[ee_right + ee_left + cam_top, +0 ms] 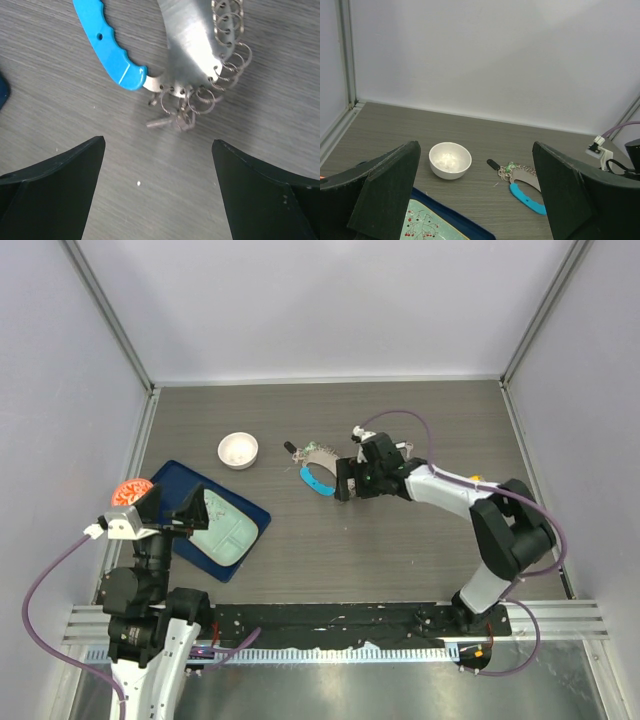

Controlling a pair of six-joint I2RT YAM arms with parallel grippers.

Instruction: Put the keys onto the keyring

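The keyring [316,458] lies on the table right of the white bowl [238,450], with its blue curved tag [318,482] and black fob [292,448]. My right gripper [341,483] is open and empty, just right of the tag. In the right wrist view the tag [107,47], the silver plate [187,45] and its small rings [225,65] lie just beyond my open gripper [157,145]. A tiny silver piece [160,121] lies among the rings. No black-headed key shows clearly. My left gripper [474,147] is open and empty, far back over the tray. The keyring [522,175] and the bowl [450,159] show ahead of it.
A dark blue tray [160,480] holding a mint green plate [222,530] lies at the left. An orange-red round thing [130,490] sits by the left wall. Grey walls close the table at the back and sides.
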